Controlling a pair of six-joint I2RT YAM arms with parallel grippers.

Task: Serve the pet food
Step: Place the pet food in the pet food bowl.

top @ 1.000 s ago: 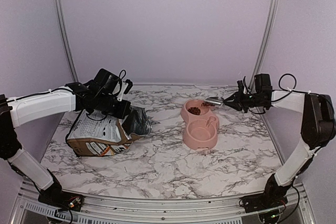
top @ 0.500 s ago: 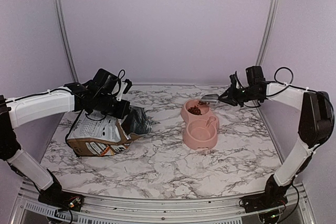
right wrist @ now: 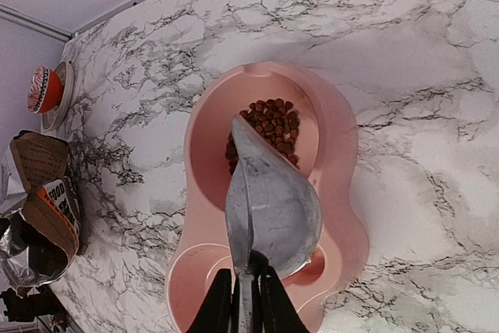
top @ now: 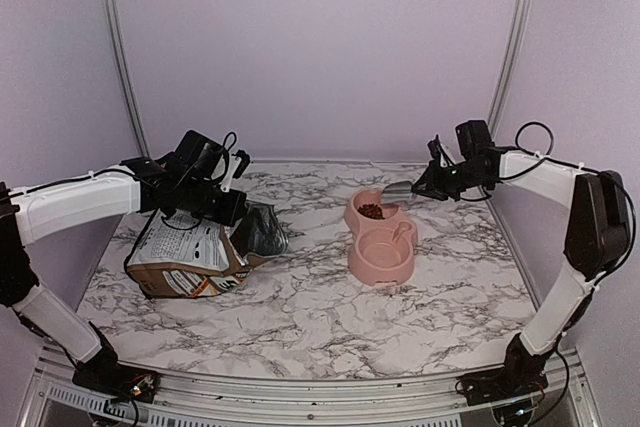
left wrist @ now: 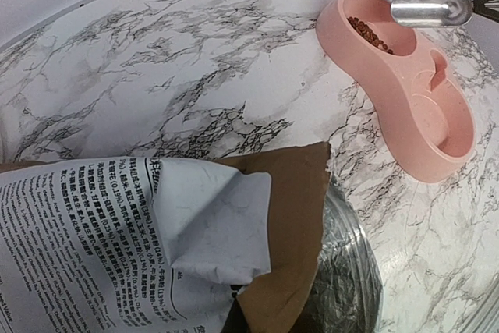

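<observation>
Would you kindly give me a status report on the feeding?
Left gripper jaws shut on bag. Right gripper jaws shut on scoop, above pink bowl. Kibble in far compartment. Nothing blocking.

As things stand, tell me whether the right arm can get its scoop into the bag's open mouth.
Probably yes. The left gripper holds the bag, foil mouth turned toward the pink bowl, and only bare marble table lies between it and the scoop in the right gripper. A long stretch, though.
</observation>
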